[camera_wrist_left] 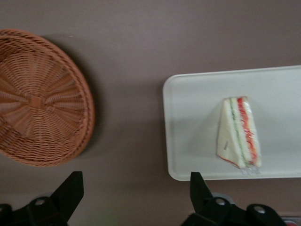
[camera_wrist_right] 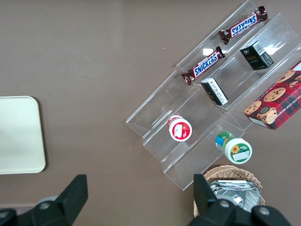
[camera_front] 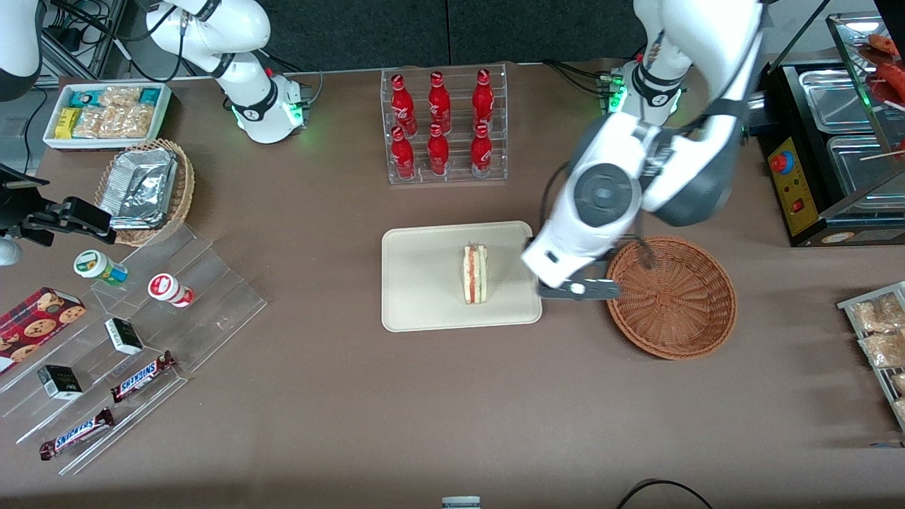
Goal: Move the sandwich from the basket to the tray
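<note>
I work over a wide worktop covered in a matt brown cloth-like surface, which fills nearly all I can see. My jaws hang spread wide above its middle stretch, toward the working arm's end. Along the worktop's edge farthest from the front camera runs a dark, almost black wall panel. Past the corner at the parked arm's end, a patch of grey floor shows, crossed by black cables. At the working arm's end stands a black cabinet with steel pans under a glass cover. The light is even and comes from above, throwing only soft, short shadows on the brown surface.
</note>
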Controlling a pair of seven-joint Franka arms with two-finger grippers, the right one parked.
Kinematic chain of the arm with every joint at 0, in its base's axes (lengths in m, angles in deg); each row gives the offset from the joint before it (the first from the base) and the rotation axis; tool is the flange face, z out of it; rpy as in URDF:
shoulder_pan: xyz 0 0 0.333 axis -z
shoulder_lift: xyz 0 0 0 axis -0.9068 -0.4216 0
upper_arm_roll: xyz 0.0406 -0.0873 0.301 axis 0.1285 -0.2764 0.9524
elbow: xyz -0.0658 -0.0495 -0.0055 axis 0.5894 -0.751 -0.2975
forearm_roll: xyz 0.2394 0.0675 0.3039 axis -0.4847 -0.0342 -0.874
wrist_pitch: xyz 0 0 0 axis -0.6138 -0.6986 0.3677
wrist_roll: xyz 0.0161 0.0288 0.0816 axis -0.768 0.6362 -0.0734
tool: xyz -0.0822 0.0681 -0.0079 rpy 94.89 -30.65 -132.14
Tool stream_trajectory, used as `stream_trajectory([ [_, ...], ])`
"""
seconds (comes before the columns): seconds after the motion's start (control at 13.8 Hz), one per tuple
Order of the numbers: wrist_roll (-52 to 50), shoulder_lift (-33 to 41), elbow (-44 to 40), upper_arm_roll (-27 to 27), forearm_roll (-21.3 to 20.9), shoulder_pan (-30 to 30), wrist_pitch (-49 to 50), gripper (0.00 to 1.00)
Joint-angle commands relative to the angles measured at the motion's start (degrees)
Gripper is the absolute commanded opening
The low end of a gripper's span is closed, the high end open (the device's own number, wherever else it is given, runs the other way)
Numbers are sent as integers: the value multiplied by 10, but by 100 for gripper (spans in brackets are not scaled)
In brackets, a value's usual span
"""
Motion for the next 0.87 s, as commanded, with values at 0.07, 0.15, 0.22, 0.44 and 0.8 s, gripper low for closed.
stream_trajectory([
  [0.07, 9, 11, 14, -5, 5, -45, 2, 100],
  [0.15, 22, 20, 14, -5, 5, -54, 1, 100],
  [0.22, 34, 24, 14, -4, 5, -66, 4, 100],
  [0.44, 43, 57, 25, -4, 4, -101, 23, 100],
  [0.8, 74, 174, 125, -7, 3, -170, 39, 100],
])
